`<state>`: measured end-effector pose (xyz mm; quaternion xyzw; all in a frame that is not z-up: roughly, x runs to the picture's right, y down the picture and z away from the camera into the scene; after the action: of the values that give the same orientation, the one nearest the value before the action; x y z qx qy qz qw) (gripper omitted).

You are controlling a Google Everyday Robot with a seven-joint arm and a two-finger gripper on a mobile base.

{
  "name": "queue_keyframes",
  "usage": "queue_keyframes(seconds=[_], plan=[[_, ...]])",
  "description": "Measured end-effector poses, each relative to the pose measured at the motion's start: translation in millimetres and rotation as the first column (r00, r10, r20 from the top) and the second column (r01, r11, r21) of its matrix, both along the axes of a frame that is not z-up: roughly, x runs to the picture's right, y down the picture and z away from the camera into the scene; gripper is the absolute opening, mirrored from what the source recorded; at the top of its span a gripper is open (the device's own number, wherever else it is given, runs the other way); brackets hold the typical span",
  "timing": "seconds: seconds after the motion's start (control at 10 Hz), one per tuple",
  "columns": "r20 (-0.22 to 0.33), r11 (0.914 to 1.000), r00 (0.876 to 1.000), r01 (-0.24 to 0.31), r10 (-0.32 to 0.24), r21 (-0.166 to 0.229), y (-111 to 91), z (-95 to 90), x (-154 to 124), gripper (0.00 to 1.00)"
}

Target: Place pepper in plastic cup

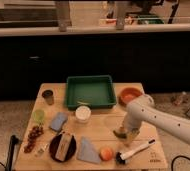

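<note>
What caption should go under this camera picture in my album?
The robot's gripper hangs low over the right of the table, far from the plastic cup at its left.

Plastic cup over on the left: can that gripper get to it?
Probably, lifting over: the gripper is low on the right, the plastic cup stands uncovered far left, with the white cup between.

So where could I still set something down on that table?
The widest bare wood on the table is mid-table, between the white cup and the gripper, which hangs low at the right, behind the brush. A smaller patch lies right of the brush. The left and front are crowded: plastic cup, sponge, grapes, plate, cloth.
</note>
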<state>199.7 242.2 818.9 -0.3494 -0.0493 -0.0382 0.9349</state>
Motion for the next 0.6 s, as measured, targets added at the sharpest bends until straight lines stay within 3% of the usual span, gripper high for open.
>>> queue_keyframes(seconds=[0.3, 0.5, 0.6], plan=[[-0.01, 0.9999, 1.0, 0.015, -0.015, 0.003, -5.2, -0.8, -4.5, 0.16], [-0.014, 0.9997, 1.0, 0.025, -0.025, 0.0, -7.4, -3.0, -4.4, 0.01], [-0.016, 0.9996, 1.0, 0.027, -0.027, -0.001, -8.6, -3.9, -4.3, 0.0]])
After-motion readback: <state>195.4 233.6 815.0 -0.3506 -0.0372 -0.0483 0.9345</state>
